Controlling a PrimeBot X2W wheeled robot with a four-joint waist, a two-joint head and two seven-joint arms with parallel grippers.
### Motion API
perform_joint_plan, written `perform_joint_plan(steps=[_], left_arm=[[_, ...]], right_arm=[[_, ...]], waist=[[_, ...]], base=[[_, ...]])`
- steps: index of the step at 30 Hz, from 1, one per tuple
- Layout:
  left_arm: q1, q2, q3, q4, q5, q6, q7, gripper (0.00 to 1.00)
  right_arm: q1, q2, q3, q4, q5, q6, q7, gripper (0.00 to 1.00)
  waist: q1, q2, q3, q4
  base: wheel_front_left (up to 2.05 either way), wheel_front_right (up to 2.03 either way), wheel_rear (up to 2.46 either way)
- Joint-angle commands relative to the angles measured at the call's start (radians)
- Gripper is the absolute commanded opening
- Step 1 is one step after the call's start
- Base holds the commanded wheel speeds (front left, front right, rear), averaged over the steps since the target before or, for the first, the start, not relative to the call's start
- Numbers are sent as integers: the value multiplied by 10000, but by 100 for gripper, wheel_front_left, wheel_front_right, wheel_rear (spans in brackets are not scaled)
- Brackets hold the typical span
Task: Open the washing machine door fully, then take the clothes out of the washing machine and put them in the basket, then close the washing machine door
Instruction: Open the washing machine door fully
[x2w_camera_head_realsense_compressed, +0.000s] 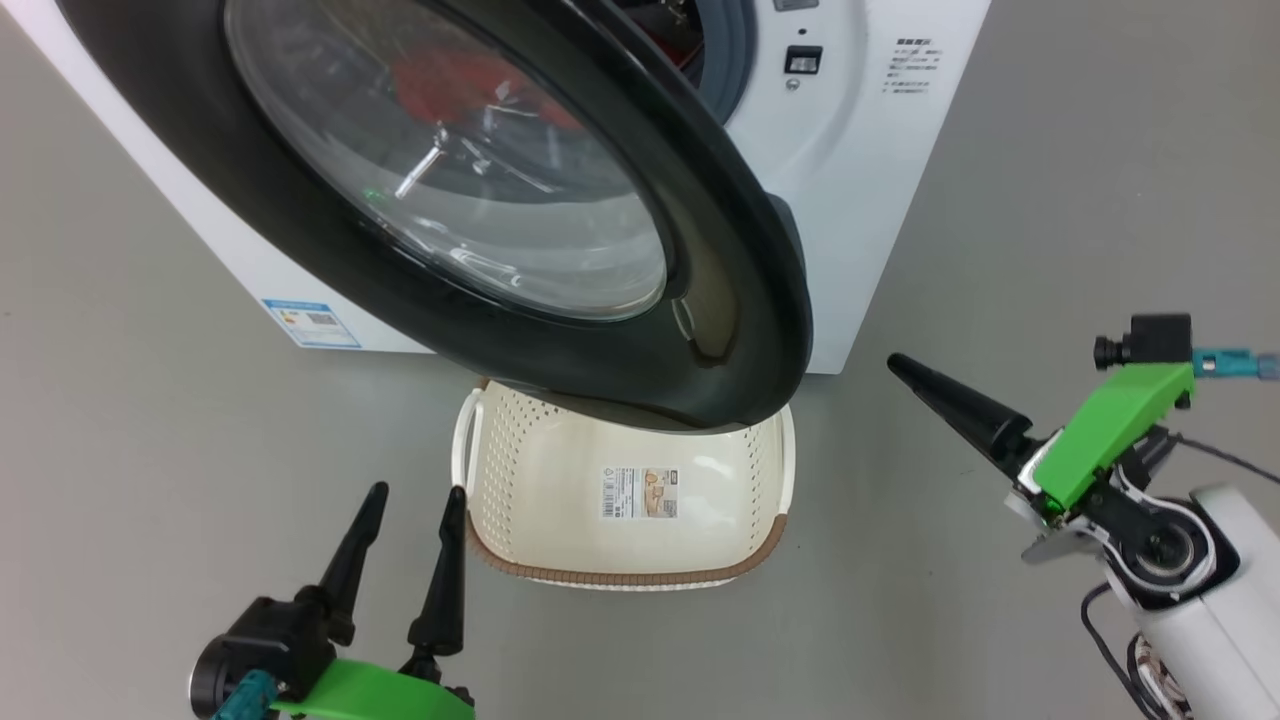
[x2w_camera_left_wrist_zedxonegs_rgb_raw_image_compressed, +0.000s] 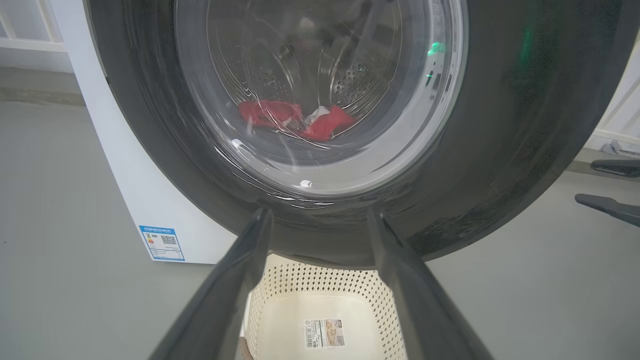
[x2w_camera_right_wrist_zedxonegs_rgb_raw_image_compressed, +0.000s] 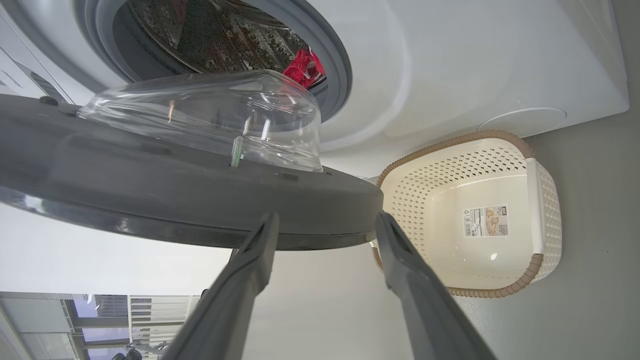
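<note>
At the lower left the left pincer (x2w_camera_head_realsense_compressed: 418, 492) is held level, high above the grey floor (x2w_camera_head_realsense_compressed: 150, 420), its two long dark fingers spread with nothing between them. Its tips sit much higher than the small cream-white perforated plastic basket with the brown woven-look rim (x2w_camera_head_realsense_compressed: 510, 470) — parked there, I judge, to be out of the door's swing yet ready for the laundry. The basket stands empty on the floor against the big white front-loading washing machine (x2w_camera_head_realsense_compressed: 860, 200), directly below the drum mouth. Above it the large round door with the glossy black rim and bulging clear glass bowl (x2w_camera_head_realsense_compressed: 720, 230) stands part open, its free edge overhanging the basket's far side; it looks short of fully open. The bright red clothes with white patches (x2w_camera_left_wrist_zedxonegs_rgb_raw_image_compressed: 280, 115) lie low in the perforated steel drum, well apart from both pincers. At the right, the right pincer (x2w_camera_right_wrist_zedxonegs_rgb_raw_image_compressed: 326, 220) is spread too and grips nothing. Its tips aim at the door's free edge, near but apart — apparently placed to push the door wider.
</note>
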Motion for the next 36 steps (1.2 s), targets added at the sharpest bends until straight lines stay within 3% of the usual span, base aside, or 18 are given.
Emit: perform_joint_plan(steps=[1, 20, 36], left_arm=[[58, 102, 391, -198, 67, -63, -122, 100], [551, 102, 870, -153, 196, -90, -122, 100], [581, 102, 981, -83, 258, -148, -122, 100]], right_arm=[[255, -154, 35, -214, -80, 77, -196, 100], [1846, -805, 1184, -99, -1480, 77, -2359, 100], [1940, -1683, 3123, 296, -3805, 77, -6395, 100]], waist=[[0, 0, -90, -86], [0, 0, -572, -646], [0, 0, -530, -719]], base=[[0, 0, 0], [0, 0, 0], [0, 0, 0]])
